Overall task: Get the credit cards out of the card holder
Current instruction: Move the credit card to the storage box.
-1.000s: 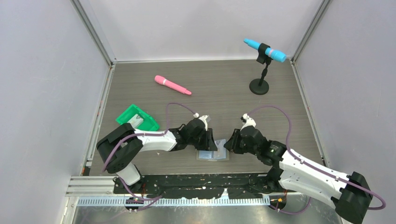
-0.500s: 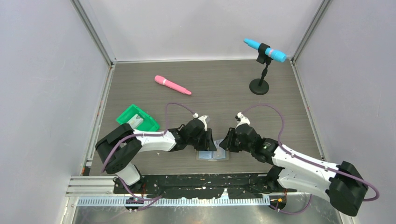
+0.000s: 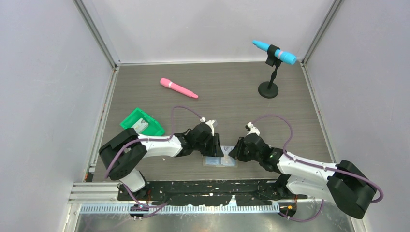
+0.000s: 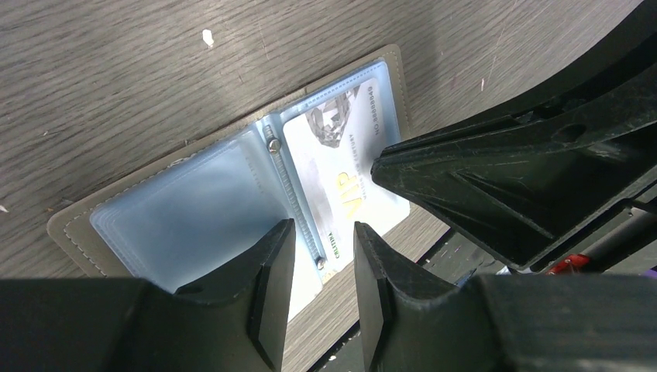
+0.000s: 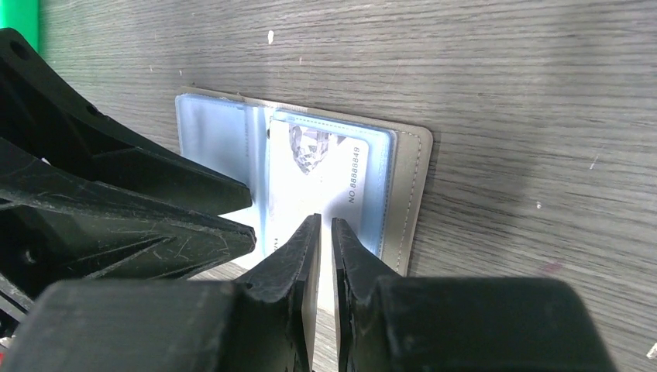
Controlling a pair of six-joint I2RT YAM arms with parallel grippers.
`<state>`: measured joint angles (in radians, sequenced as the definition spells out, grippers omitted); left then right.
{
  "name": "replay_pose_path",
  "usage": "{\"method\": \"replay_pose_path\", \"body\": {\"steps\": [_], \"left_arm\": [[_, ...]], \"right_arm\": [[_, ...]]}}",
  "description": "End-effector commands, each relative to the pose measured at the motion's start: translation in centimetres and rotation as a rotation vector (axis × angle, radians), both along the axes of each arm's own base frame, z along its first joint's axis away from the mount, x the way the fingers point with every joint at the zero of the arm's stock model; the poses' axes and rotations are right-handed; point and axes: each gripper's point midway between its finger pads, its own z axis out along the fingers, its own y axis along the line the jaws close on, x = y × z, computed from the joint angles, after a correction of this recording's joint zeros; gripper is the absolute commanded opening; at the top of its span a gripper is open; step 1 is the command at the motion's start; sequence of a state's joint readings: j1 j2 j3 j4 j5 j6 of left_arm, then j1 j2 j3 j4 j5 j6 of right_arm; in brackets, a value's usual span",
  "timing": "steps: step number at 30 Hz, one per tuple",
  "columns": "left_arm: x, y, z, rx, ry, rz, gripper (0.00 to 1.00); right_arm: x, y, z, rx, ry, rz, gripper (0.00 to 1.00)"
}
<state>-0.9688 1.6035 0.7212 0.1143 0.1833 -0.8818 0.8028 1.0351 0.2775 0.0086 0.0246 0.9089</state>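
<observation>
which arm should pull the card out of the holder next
Right. The right gripper is over the face of the credit card, nearly closed; the left gripper sits open over the card holder by the spine.

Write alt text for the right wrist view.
An open grey card holder lies on a dark wood-grain table, a pale credit card in one pocket. The right end effector, fingers almost together, sits over the card's face; the left end effector fills the left side.

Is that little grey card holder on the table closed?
No, the card holder lies spread open flat, with a printed card showing in one of its pockets.
</observation>
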Motion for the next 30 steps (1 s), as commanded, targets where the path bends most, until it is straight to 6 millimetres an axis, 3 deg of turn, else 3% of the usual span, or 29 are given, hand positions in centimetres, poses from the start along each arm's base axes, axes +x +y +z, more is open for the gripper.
{"method": "replay_pose_path", "body": {"steps": [1, 14, 30], "left_arm": [[0.1, -0.1, 0.6, -0.008, -0.025, -0.013, 0.36], [0.4, -1.5, 1.9, -0.067, -0.020, -0.020, 0.36], [0.4, -2.2, 1.2, -0.072, -0.003, -0.035, 0.38]], "right_arm": [[-0.9, -1.9, -2.2, -0.057, 0.039, -0.036, 0.18], [-0.5, -1.4, 0.1, 0.002, -0.001, -0.037, 0.18], [-1.2, -2.8, -2.1, -0.061, 0.040, -0.062, 0.18]]}}
